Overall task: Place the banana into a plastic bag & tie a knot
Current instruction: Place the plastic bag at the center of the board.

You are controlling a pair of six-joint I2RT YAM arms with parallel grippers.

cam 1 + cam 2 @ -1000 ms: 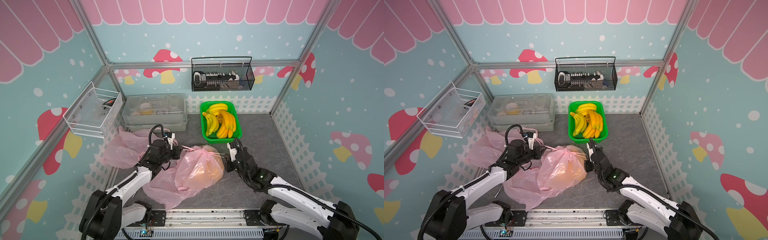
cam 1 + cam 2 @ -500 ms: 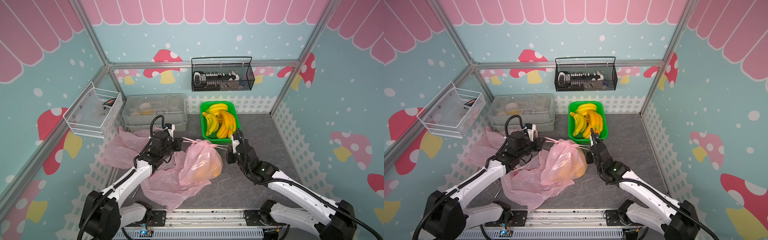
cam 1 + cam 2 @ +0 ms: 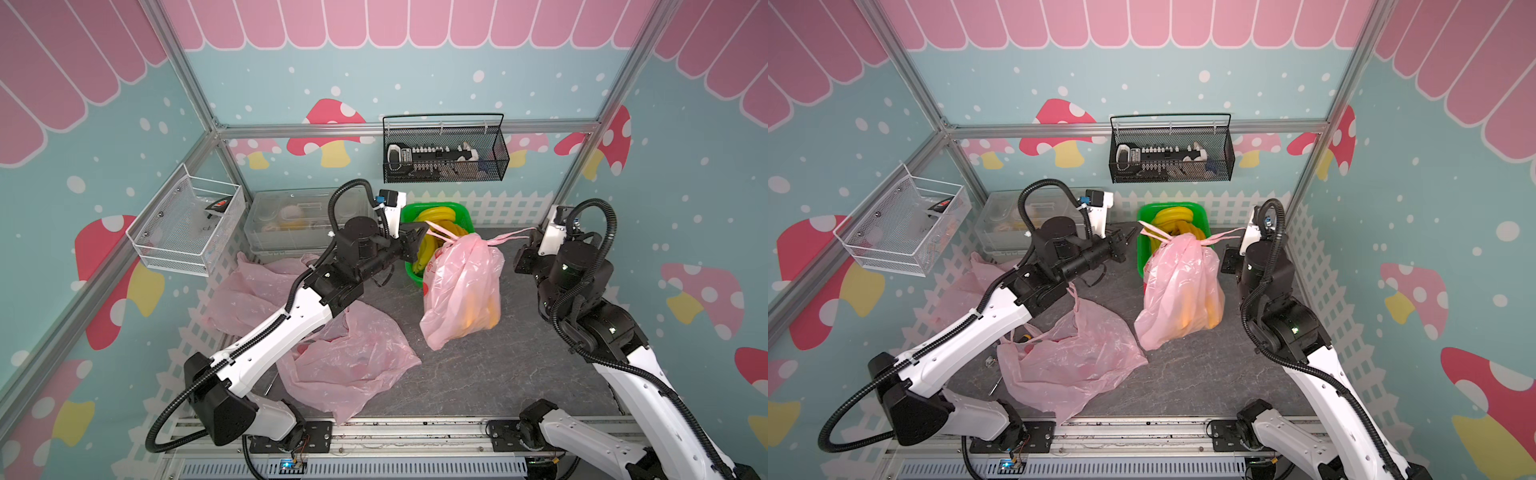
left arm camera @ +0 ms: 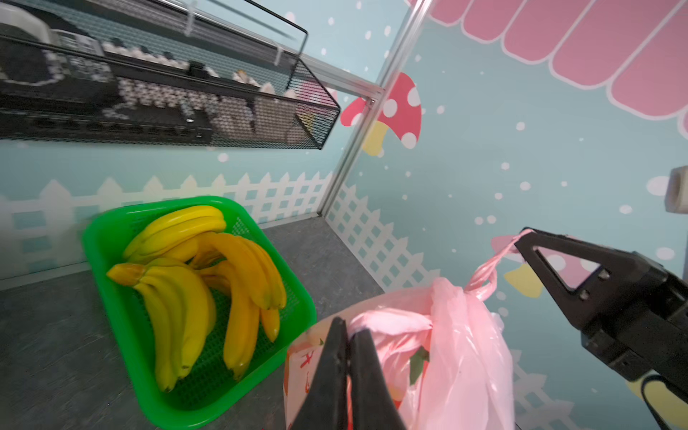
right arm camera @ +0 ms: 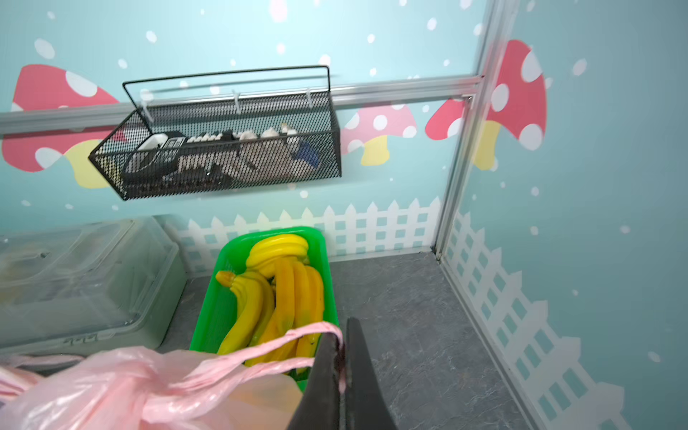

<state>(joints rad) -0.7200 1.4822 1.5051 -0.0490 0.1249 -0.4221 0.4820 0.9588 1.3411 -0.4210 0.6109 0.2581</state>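
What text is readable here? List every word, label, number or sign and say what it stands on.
Nothing here reads clearly enough to quote.
Red print on the filled pink bag: creased, unreadable.
Raised mark on the rim of the clear box: too blurred.
Devices in the black wire basket: any markings too small.

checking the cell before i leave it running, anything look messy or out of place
Nothing spilled or broken. Untidy parts: spare pink bags and a few small loose items, one a thin metal rod, lie across the table under and beside the left arm. The filled bag is held by its handles in the left gripper and right gripper, both shut.
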